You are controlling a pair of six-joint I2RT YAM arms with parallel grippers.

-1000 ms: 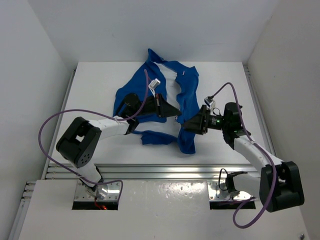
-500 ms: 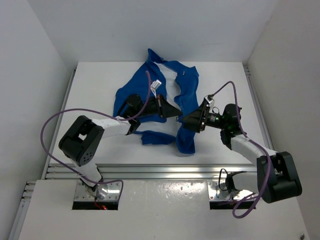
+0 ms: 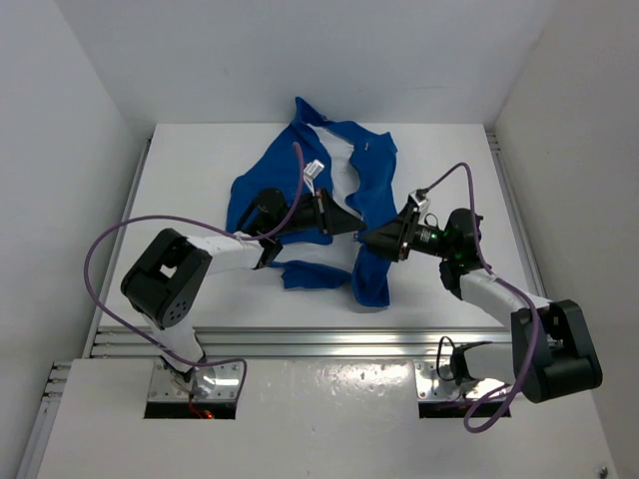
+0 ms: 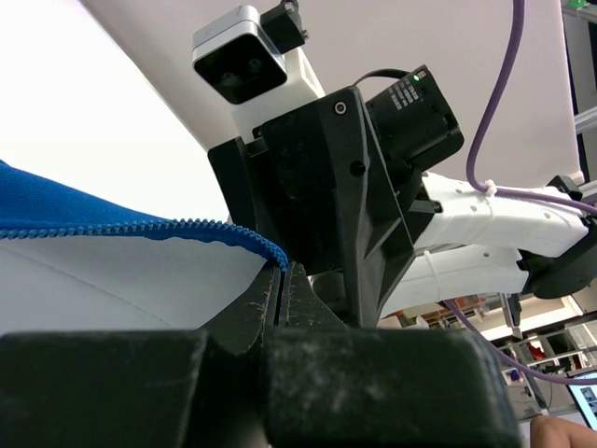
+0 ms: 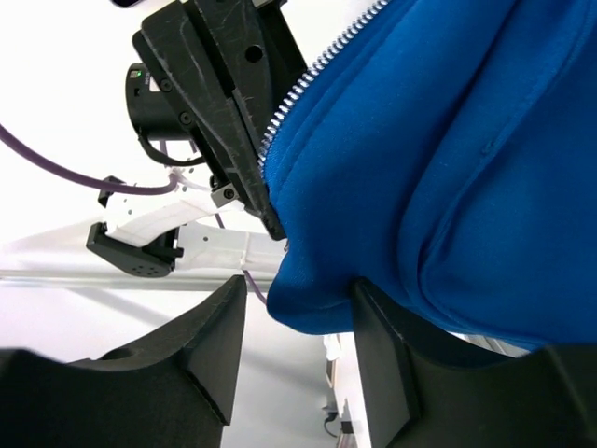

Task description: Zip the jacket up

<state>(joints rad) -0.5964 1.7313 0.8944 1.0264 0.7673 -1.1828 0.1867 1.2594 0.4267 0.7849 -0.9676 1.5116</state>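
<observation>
Blue jacket [image 3: 374, 200] zipper edge clamped between closed left gripper [image 4: 283, 280] jaws; right gripper [image 5: 298, 301] jaws half-open astride hem, contact unclear.

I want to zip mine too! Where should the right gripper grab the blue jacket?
Probably the thick folded lower edge of the jacket beside its zipper teeth, coming in from the right. That fold hangs between the open fingers of the right gripper, and the left gripper pinches a zipper edge close by.
</observation>
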